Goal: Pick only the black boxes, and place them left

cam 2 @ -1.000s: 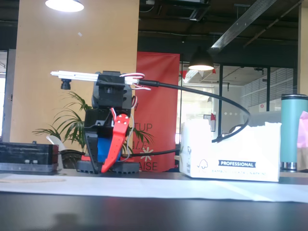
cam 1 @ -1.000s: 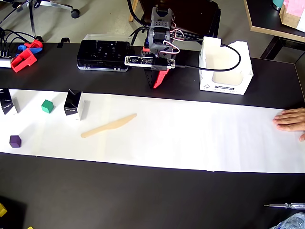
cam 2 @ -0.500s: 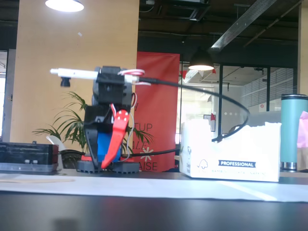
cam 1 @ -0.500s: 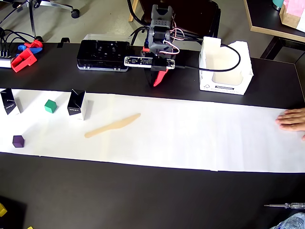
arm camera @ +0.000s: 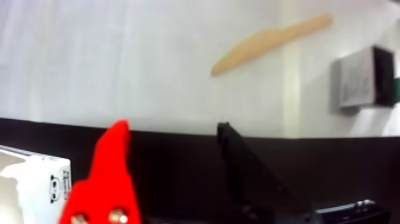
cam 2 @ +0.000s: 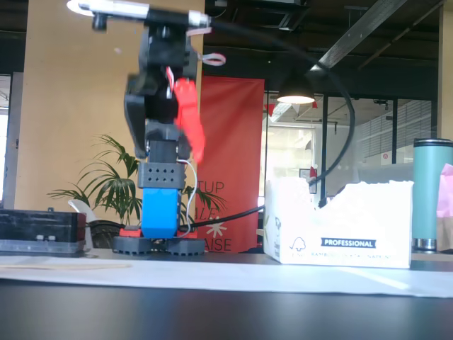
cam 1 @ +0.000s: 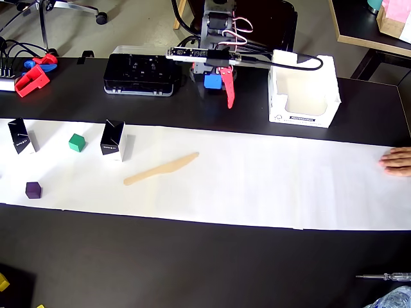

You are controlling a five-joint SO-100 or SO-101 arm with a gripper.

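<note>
Two black boxes (cam 1: 113,141) (cam 1: 21,136) overhead | wrist: one (arm camera: 364,76) | hand (arm camera: 172,134) apart

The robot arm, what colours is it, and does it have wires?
The dark grey and black jointed robot arm stands on a blue block above a round black base with red trim. Its hand has one bright red pointed finger and one black finger. A thick black cable and thin looped wires hang off it.

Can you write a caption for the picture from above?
Arm's open gripper raised behind white paper holding two black boxes, two cubes and a wooden knife.
</note>
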